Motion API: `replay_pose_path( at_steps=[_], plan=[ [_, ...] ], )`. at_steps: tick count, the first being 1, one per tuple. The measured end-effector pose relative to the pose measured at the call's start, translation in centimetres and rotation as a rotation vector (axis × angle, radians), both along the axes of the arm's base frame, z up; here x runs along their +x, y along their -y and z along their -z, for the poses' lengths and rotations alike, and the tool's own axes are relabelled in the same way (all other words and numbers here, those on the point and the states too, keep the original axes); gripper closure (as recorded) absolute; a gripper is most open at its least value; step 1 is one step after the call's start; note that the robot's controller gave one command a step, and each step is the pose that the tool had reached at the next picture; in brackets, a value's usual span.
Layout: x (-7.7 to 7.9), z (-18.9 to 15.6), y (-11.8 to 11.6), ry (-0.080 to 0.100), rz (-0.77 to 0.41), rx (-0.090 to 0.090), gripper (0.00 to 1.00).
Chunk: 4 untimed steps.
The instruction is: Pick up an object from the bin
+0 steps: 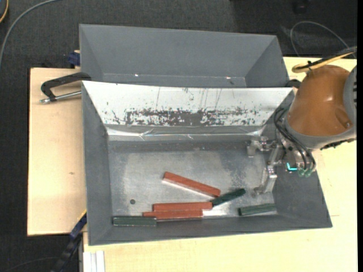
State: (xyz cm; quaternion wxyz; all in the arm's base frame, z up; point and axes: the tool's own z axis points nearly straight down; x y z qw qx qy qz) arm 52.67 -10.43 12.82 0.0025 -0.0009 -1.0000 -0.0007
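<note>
A big grey bin (96, 152) sits on the table, and its back wall is scratched and spotty. The arm (317, 106) comes in from the right, and its top is round and orange. Below it the gripper (264, 187) hangs low over the right side of the bin floor, close to the right wall. I cannot tell if the gripper is open or shut, and I see nothing in its grip.

Six long things lie near the front of the bin. Two flat red bars lie side by side along the front. A tilted red bar (190, 185) lies just behind them, slanting down to the right. A left green stick (134, 221) lies in the front left corner, touching the front flat red bar's left end. A tilted green stick (229, 196) points up toward the gripper, and its top end is just beside the gripper's tip. A right green stick (257, 211) lies flat, just in front of the gripper.
</note>
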Motion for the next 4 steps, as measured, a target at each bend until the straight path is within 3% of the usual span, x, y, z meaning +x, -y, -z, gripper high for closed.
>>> replay_pose_path(
  at_steps=[1,2,3,4],
  plan=[
    [-3.2,6.0,-0.6,0.002,-0.094,0.001,0.00],
    [-3.2,5.7,-5.3,0.010,-0.310,0.000,0.00],
    [-0.3,5.7,-3.7,0.012,-0.532,-0.001,0.00],
    [-0.3,5.7,-3.8,0.010,-0.534,-0.001,1.00]
  ],
)
